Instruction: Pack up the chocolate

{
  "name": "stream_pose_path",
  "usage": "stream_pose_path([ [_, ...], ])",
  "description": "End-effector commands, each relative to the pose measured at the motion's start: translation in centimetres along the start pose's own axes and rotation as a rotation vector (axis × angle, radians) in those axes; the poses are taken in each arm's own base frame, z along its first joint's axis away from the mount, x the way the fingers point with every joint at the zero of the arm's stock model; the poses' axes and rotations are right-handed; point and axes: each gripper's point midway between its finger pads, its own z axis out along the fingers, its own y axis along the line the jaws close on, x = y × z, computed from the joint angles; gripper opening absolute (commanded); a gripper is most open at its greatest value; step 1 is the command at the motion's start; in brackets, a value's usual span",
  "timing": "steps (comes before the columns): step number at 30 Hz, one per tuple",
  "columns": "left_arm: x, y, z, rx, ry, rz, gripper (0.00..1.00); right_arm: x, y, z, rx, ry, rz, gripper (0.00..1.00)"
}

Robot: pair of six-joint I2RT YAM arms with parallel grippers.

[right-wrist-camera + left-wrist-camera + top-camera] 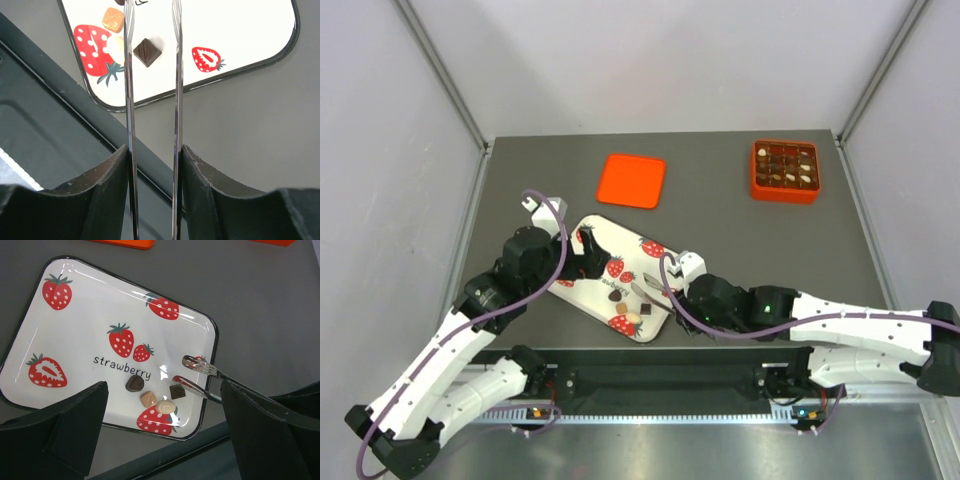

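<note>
Right hand (153,160) grips tongs (176,100) by a dark square chocolate (147,51) lying corner-on; left hand (164,387) gapes.

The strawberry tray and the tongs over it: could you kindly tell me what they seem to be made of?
The tray looks like enamelled metal or melamine: glossy white, dark rim, glare streaks. The tongs look like polished steel: thin, silvery, reflective blades.
</note>
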Motion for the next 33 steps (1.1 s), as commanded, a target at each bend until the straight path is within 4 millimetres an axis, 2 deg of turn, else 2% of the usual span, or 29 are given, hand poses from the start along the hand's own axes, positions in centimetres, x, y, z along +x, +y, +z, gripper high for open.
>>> stream_pose_path([
  [1,-1.7,-0.4,-1.0,0.010,-0.060,-0.015,0.99,-2.3,1.6,-1.3,-0.058,-0.070,0.042,0.43],
  [6,-1.6,-0.5,-0.9,0.015,-0.056,-0.018,0.99,-0.8,1.2,-1.1,-0.057,-0.042,0.040,0.43],
  [13,-1.6,-0.5,-0.9,0.016,-0.054,-0.018,0.99,1.9,2.6,0.1,-0.097,0.054,0.010,0.43],
  [15,-1.7,-0.4,-1.0,0.010,-0.060,-0.019,0.99,2.6,2.4,0.4,-0.078,0.078,0.008,0.43],
  [25,-1.7,-0.4,-0.9,0.008,-0.059,-0.017,0.99,3.6,1.2,0.9,0.013,0.113,-0.009,0.43],
  [33,-1.6,-0.4,-0.9,0.012,-0.057,-0.022,0.99,3.2,1.1,0.5,0.024,0.107,0.003,0.43],
])
